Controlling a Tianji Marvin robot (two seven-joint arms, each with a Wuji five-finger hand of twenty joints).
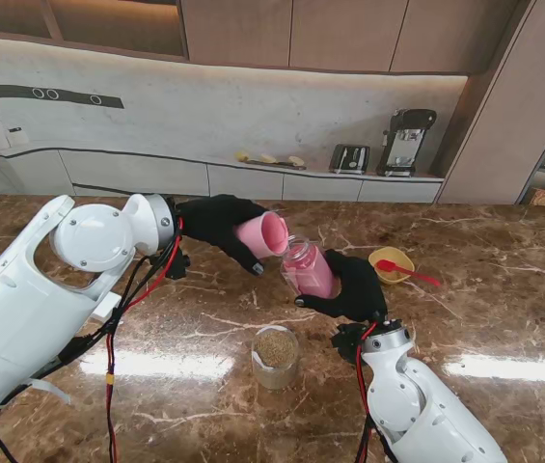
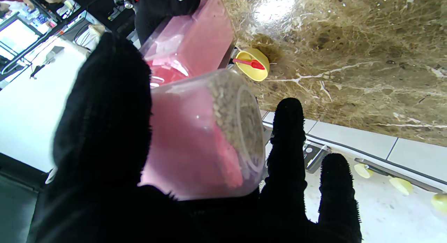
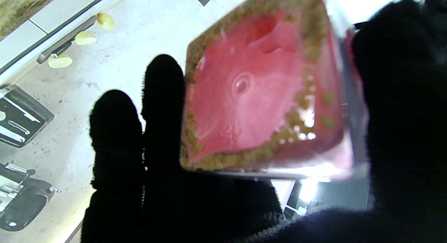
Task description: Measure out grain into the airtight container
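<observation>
Gripping a tipped pink cup (image 1: 261, 234), the left hand (image 1: 216, 222) holds its mouth at the pink airtight container (image 1: 307, 269), which the right hand (image 1: 357, 287) clasps above the counter (image 1: 504, 309).

Table (image 1: 504, 318) polished brown marble, glossy, white veins; pink cup (image 1: 262, 234) and pink container (image 1: 309, 269) translucent smooth plastic; gloves on left hand (image 1: 216, 224) and right hand (image 1: 354, 285) black fuzzy cloth, matt; arm shells (image 1: 21, 309) glossy white plastic.

Bright, glare on marble, wrist views blurred
</observation>
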